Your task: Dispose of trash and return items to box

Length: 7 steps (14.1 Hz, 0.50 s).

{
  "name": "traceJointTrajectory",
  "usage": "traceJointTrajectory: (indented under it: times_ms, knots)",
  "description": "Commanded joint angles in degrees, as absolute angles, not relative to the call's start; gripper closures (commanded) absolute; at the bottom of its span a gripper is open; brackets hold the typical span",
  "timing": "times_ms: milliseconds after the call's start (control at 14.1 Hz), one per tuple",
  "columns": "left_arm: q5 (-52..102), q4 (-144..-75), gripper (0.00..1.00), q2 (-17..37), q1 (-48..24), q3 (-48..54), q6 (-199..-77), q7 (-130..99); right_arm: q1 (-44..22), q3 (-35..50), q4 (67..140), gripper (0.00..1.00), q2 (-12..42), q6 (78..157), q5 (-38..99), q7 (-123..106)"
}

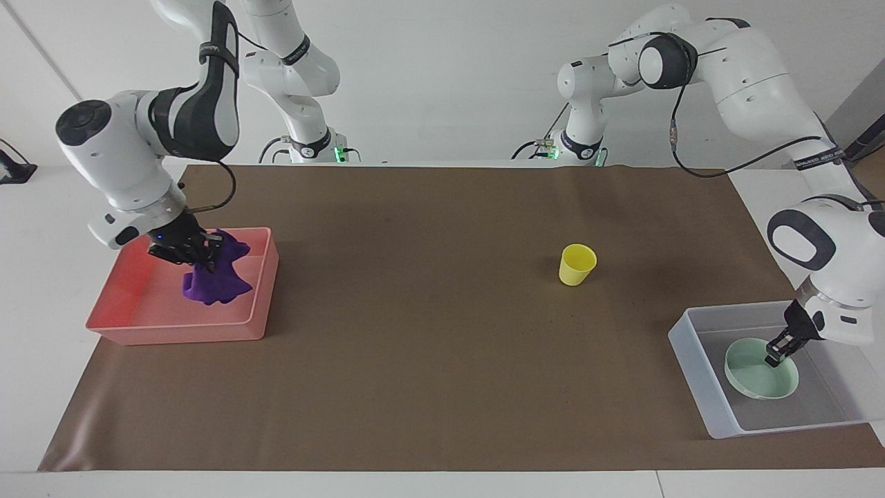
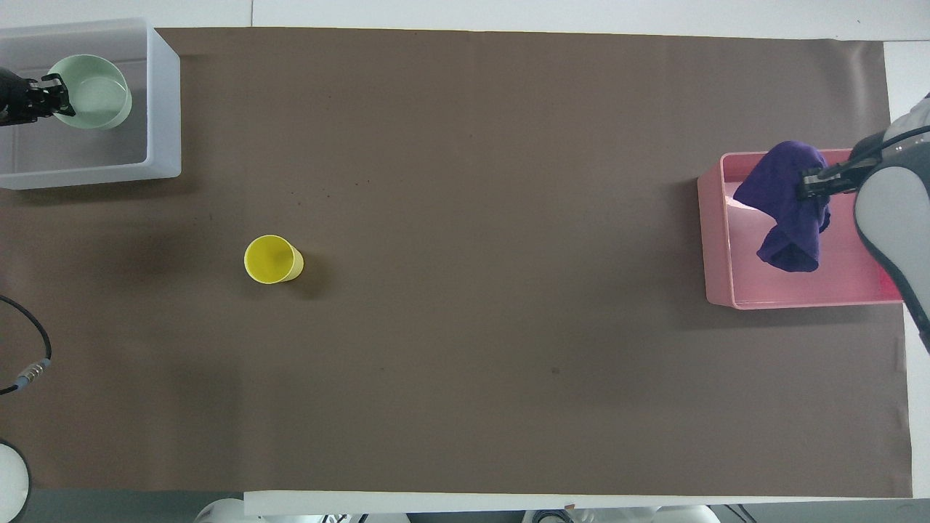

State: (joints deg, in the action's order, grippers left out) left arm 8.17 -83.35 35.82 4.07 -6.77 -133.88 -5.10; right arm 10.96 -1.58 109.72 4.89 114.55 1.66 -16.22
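Observation:
My right gripper is shut on the deep-purple rag, which hangs from it over the pink tray; the overhead view shows the rag inside the tray's outline. My left gripper is shut on the rim of the mint-green bowl, held low inside the translucent box. I cannot tell whether the bowl rests on the floor. The bowl covers the box's label. The yellow cup stands upright on the brown mat, nearer to the robots than the box.
The brown mat covers most of the table. The pink tray sits at the right arm's end and the box at the left arm's end. A cable loop hangs from the left arm, above the mat's edge.

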Motion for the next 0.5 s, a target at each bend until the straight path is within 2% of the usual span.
traceJointTrajectory:
  times_ms: [0,142,283,425]
  knots:
    - [9.1,-87.4,0.0,35.1,3.4,-6.8,-141.2,-4.1,13.7,-0.9,116.3,0.96,3.5,119.7,1.6,-19.5]
    - [9.0,-85.8,0.0,34.4,2.6,-6.8,-137.7,-4.7,14.8,-0.9,120.6,0.91,4.0,125.1,1.6,-19.8]
    - [8.9,-82.4,0.0,30.0,2.6,-6.8,-128.3,-4.7,14.6,-0.9,122.2,0.81,3.8,126.7,1.6,-19.9]
    - [8.2,-81.6,0.0,23.7,1.6,-6.7,-117.6,-5.3,14.3,-0.9,121.8,0.6,3.9,126.2,1.6,-20.0]
